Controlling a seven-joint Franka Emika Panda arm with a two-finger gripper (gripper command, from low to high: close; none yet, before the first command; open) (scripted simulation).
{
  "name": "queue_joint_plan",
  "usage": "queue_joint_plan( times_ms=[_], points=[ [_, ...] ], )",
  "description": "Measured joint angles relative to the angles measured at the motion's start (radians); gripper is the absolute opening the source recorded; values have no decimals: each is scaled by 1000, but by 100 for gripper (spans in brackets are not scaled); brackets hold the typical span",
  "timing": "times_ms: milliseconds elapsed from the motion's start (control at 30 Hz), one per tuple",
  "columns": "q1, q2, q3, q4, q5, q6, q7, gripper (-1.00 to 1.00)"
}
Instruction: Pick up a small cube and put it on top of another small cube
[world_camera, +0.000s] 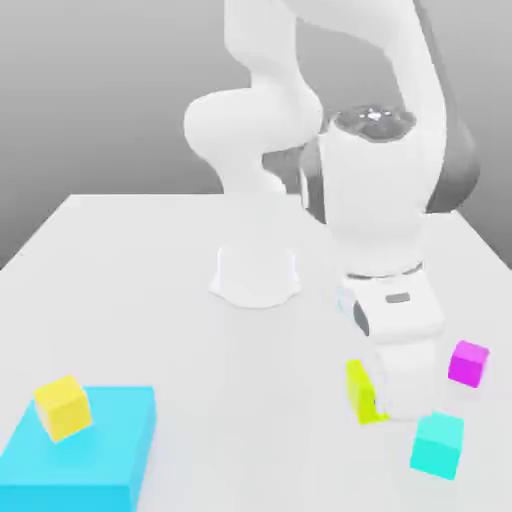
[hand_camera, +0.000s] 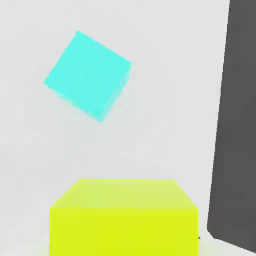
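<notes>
Lime, matte, plain-faced: small cube (world_camera: 360, 392), which I read as pinched in the gripper (world_camera: 385, 405), low over the white table (world_camera: 150, 260) towards the exterior view's right. I judge it held there because the small cyan cube (world_camera: 438, 444) sits just beside it, the likeliest base for stacking; in the hand view the lime cube (hand_camera: 122, 217) sits close under the camera with the cyan one (hand_camera: 89, 75) beyond, apart from it. Magenta cube (world_camera: 468, 362): near, unused. Golden-yellow cube (world_camera: 63, 407): resting on the big flat cyan block (world_camera: 85, 455), well apart. Hidden: the fingers themselves and most of the lime cube, behind the white hand; I cannot tell whether the cube clears the table.
</notes>
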Motion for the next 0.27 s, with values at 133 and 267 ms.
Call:
queue_joint_plan(
  times_ms=[133,267],
  points=[
    [27,154,70,29,-24,96,-129,-100],
    [24,176,78,31,-19,114,-140,100]
  ],
)
